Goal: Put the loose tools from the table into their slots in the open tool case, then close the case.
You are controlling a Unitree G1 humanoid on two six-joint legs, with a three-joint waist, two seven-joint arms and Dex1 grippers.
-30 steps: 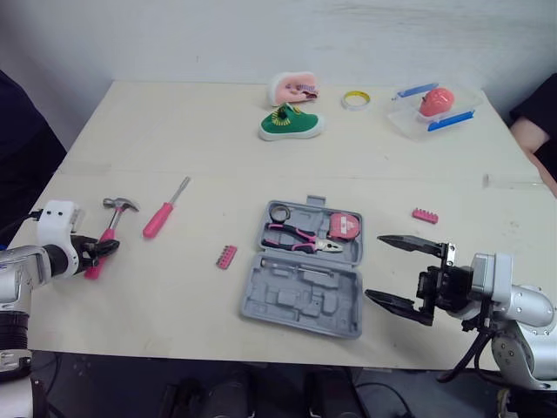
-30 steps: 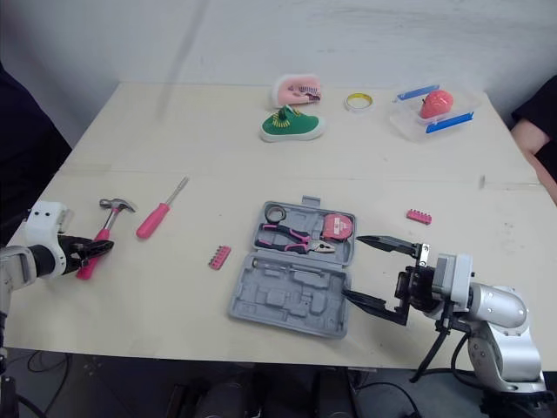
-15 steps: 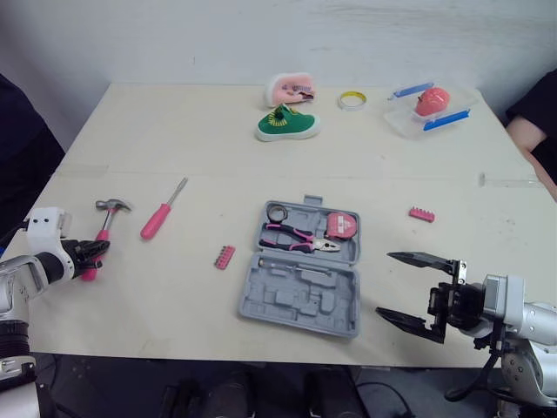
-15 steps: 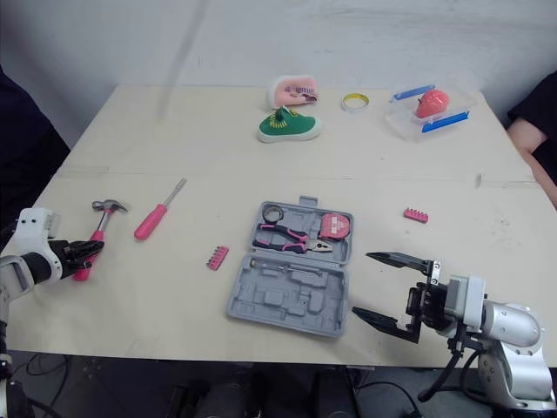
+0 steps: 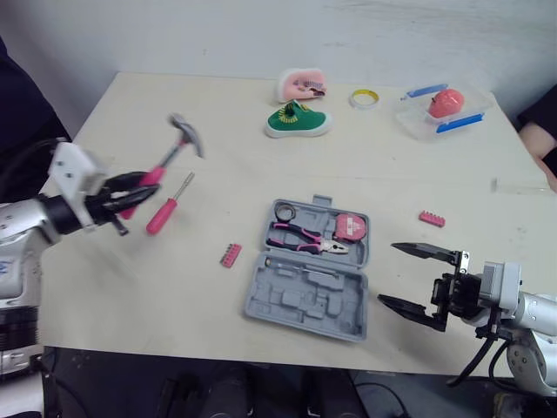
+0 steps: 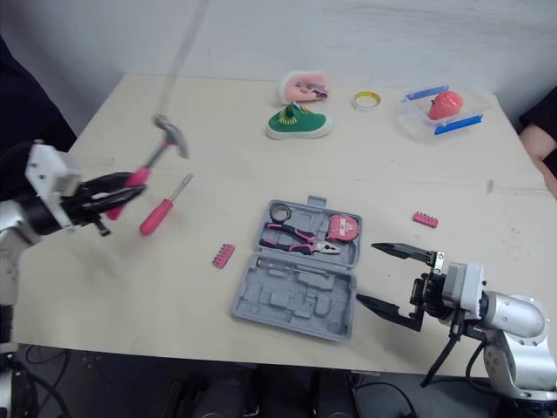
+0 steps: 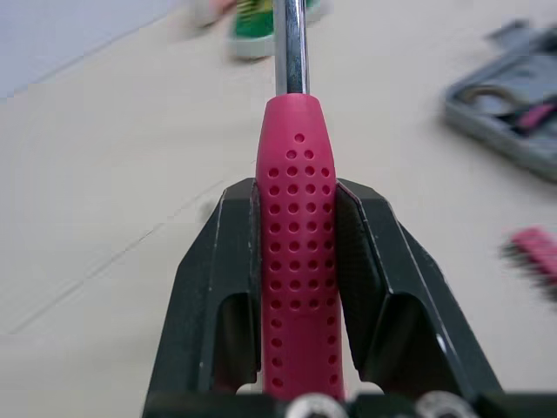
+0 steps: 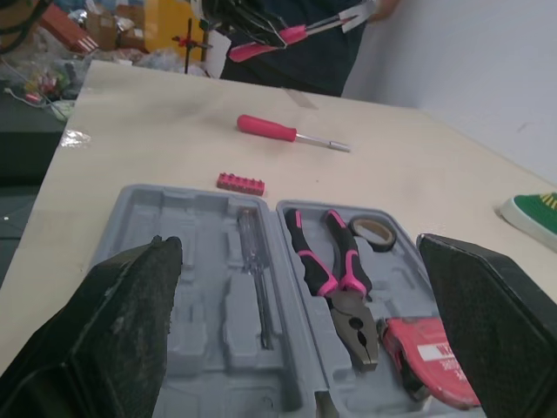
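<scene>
The left hand [image 5: 144,181] is clenched on the perforated pink grip of the hammer [image 5: 184,133], which is held clear of the counter [image 5: 365,174] above its left side. The shaft slants up and away toward the far edge, with the steel head uppermost. In the left wrist view the grip is pinched squarely between both fingers [image 7: 218,287], low on the handle, so most of the tool's length is carried beyond the hand. Close beside the hand a pink screwdriver [image 5: 165,212] lies on the counter. A pink bit strip [image 5: 230,254] is found between it and the open tool case [image 5: 305,300], which sits by the middle of the near edge. The case thus lies to the right of the left hand and closer to the near edge. Its far half is occupied by pliers [image 5: 309,239], a tape measure [image 5: 350,228] and a roll of tape [image 5: 283,212]. Its near half is mostly bare recesses, and the one meant for the hammer cannot be picked out. It is judged that the hammer's long axis must be swung round and levelled before it can be seated. The right hand [image 5: 392,275] is held released, fingers wide apart, just off the case's right side. It is nearer the case than the left, but nothing is carried in it. A second bit strip [image 5: 431,219] lies toward the right edge.
</scene>
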